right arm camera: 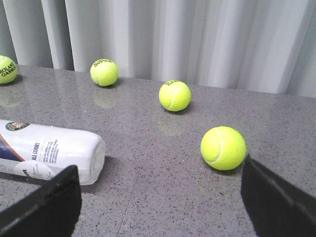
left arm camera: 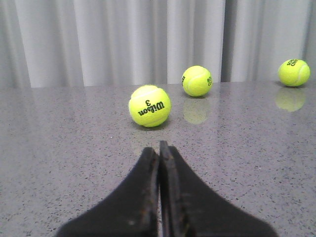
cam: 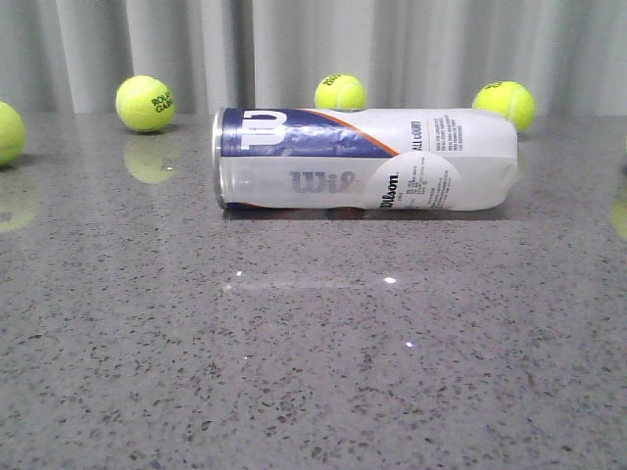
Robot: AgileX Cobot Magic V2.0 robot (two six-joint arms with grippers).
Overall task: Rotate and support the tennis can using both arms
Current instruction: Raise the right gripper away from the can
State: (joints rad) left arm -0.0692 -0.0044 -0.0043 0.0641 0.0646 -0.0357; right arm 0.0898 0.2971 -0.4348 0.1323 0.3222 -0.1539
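Four tennis balls show in the front view along the back of the grey speckled bench (cam: pixel 313 372), in front of a pale curtain (cam: pixel 411 49). Far left ball (cam: pixel 8 132) cut by frame edge. Next, ball marked "ROLAND GARROS" (cam: pixel 145 103), well apart from the can. Tennis can (cam: pixel 364 160) lies on its side mid-bench, silver rim end to the left, rounded end to the right; navy and white Wilson label with orange stripe faces camera. Third ball (cam: pixel 341 92) sits behind the can, partly hidden by it. Fourth ball (cam: pixel 505 104) behind the can's right end. Neither arm appears in the front view.

Left wrist view: left gripper (left arm camera: pixel 159 148) with jaws pressed together, holding nothing, above bare bench; a "Wilson 3" ball (left arm camera: pixel 149 105) near ahead, two more beyond.

Right wrist view: right gripper (right arm camera: pixel 160 197) with jaws wide apart, nothing between them. Can's rounded end (right arm camera: pixel 74 153) just beside one finger (right arm camera: pixel 47 205); an unmarked ball (right arm camera: pixel 223 147) close to the other (right arm camera: pixel 276 200).
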